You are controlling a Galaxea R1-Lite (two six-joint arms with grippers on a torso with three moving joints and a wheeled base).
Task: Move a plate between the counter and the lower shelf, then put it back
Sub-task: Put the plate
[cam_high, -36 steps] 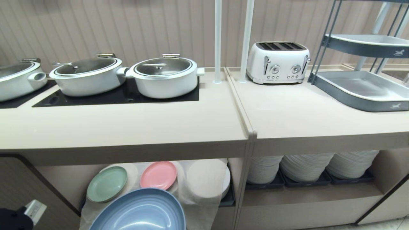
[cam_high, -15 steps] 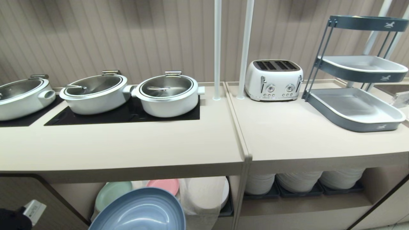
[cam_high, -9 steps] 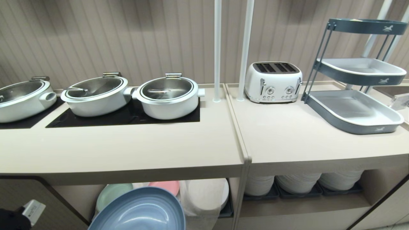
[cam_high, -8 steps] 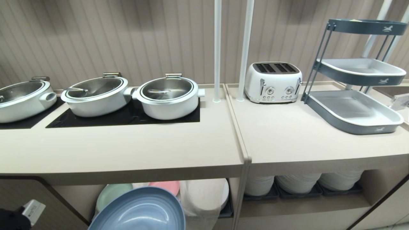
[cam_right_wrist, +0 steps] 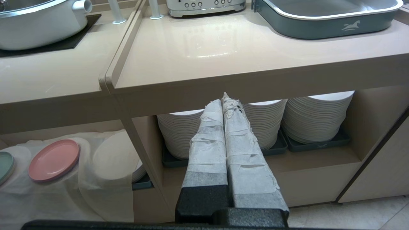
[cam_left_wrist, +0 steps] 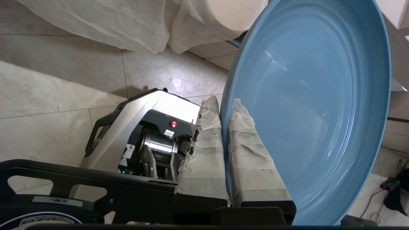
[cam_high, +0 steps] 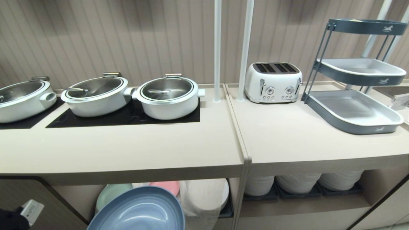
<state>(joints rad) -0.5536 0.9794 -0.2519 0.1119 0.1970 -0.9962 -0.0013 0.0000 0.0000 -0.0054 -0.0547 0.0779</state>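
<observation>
- In front of the lower shelf (cam_high: pixel 76 195), below the counter's (cam_high: pixel 127 150) front edge, the plate (cam_high: pixel 140 210) hangs in the air, clear of both surfaces.
- The left gripper (cam_left_wrist: pixel 223 105) is pinched tight on the plate's rim, one taped finger on each face; the grip sits at the very edge, with nearly all of the plate sticking out beyond it.
- The right gripper (cam_right_wrist: pixel 223 99) is closed on nothing and parked in front of the compartment of white stacks (cam_right_wrist: pixel 265 127).
- The plate looks tilted rather than level, judging from the head view.
- Risk: the plate must clear the thick counter edge on its way up. If it rises too close, its far rim could catch under the overhang and twist out of the pinch.
- Risk: an edge grip gives little hold against turning, so a quick swing or a bump could let the plate pivot between the fingers or slip out to the floor tiles (cam_left_wrist: pixel 64 80).
- Risk: on the counter, the pots (cam_high: pixel 166 95) stand towards the back; setting down too deep could knock one.
- The green plate (cam_high: pixel 111 193) and pink plate (cam_high: pixel 166 187) lie on the cloth (cam_high: pixel 201 198) just behind, so drifting back in could disturb them.
</observation>
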